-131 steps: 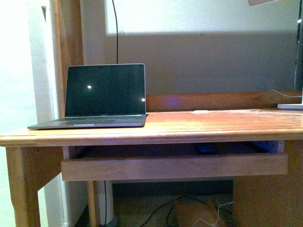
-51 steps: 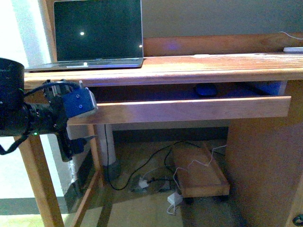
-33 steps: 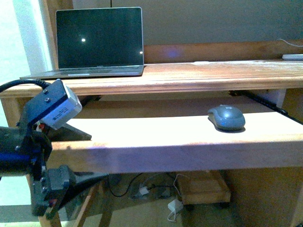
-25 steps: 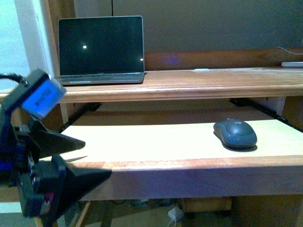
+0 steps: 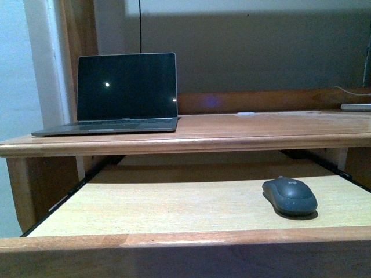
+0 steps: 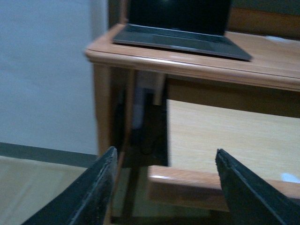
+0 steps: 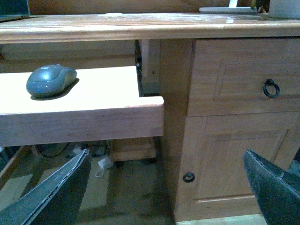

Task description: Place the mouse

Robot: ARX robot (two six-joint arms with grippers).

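The dark grey-blue mouse (image 5: 289, 196) lies on the right part of the pulled-out pale keyboard tray (image 5: 162, 205) under the desk top. It also shows in the right wrist view (image 7: 50, 80), on the tray near its right end. My left gripper (image 6: 164, 187) is open and empty, low by the tray's left front corner. My right gripper (image 7: 168, 192) is open and empty, low in front of the desk's right cabinet, apart from the mouse. Neither gripper shows in the front view.
An open laptop (image 5: 122, 95) with a dark screen stands on the desk top (image 5: 232, 136) at the left. A white flat device (image 5: 355, 107) lies at the far right. The cabinet (image 7: 234, 117) has a drawer with a ring pull and a door with a knob. Cables lie on the floor.
The tray went from nearly shut to pulled out, uncovering the mouse. The left arm, seen at the left in earlier front frames, has left that view. The camera view rose.
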